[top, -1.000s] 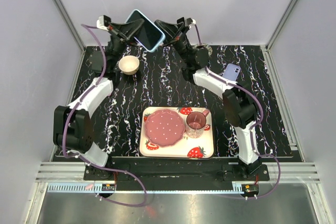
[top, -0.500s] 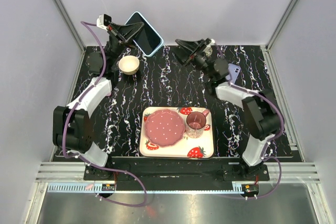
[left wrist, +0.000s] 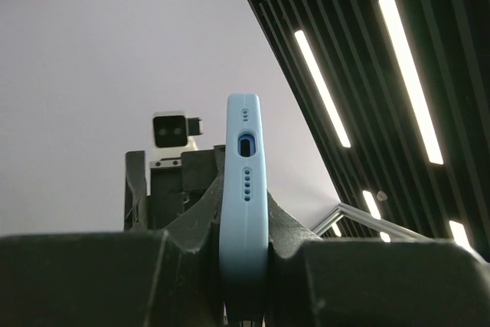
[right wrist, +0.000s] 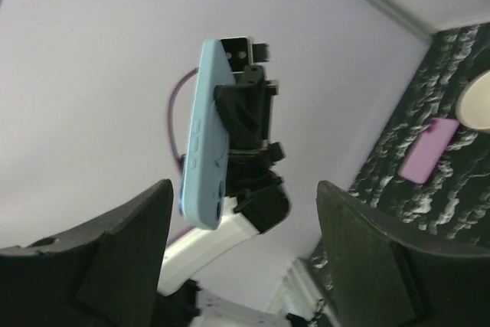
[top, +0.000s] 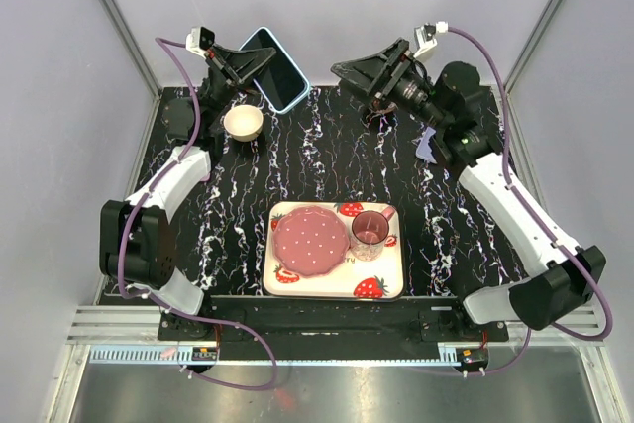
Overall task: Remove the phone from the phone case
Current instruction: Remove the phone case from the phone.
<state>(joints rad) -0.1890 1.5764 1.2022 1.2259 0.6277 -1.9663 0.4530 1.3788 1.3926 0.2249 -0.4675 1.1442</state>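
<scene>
Well above the far-left corner of the black marbled table point(top: 297, 156), the left gripper point(left wrist: 243, 229) is seen clamped on the phone case point(top: 282, 76), tilted in mid-air. The right gripper point(top: 353, 86) is spread wide, empty, apart from it. A lilac phone point(right wrist: 429, 151) is seen flat on the table.

Smooth matt phone case point(left wrist: 243, 212), soft-looking plastic, black marble-patterned table top point(top: 297, 160), translucent glossy pink cup point(top: 369, 233)
</scene>
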